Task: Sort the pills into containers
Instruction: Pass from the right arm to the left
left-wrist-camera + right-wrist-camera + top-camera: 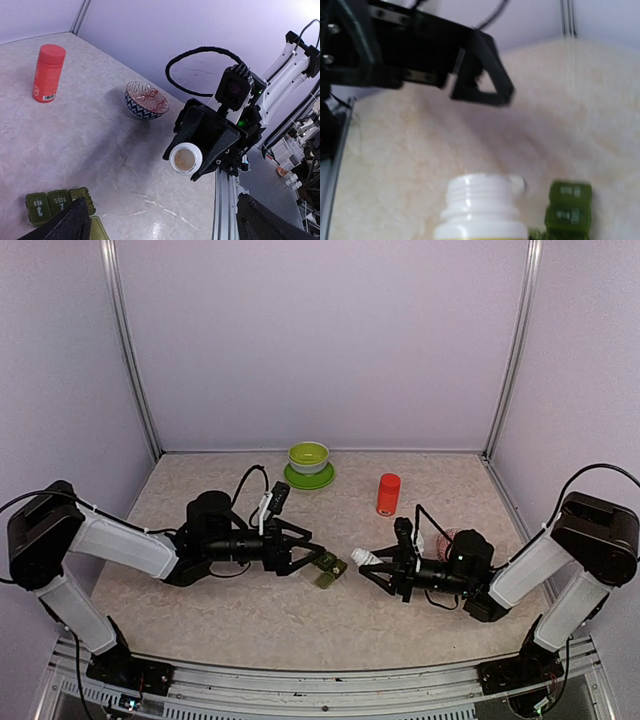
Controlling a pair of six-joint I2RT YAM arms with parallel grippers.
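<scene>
The containers [331,568], a dark green strip of three lidded squares, lie mid-table just off my left gripper's [305,552] tips. That gripper is open with nothing between its fingers [70,225]. In the left wrist view the containers [59,204] sit at the lower left by one finger. My right gripper [385,565] is shut on a white bottle [363,557] lying sideways, its uncapped mouth toward the containers. The bottle mouth [185,158] shows tan contents, presumably the pills; single pills cannot be made out. In the right wrist view, the bottle neck [482,210] stands left of the containers [568,207].
A red capped bottle [388,494] stands upright right of centre. At the back, a lime-green bowl [309,456] rests on its saucer. A red-and-white patterned bowl [146,100] is partly hidden behind the right arm. A lighter green flap [98,231] lies beside the containers.
</scene>
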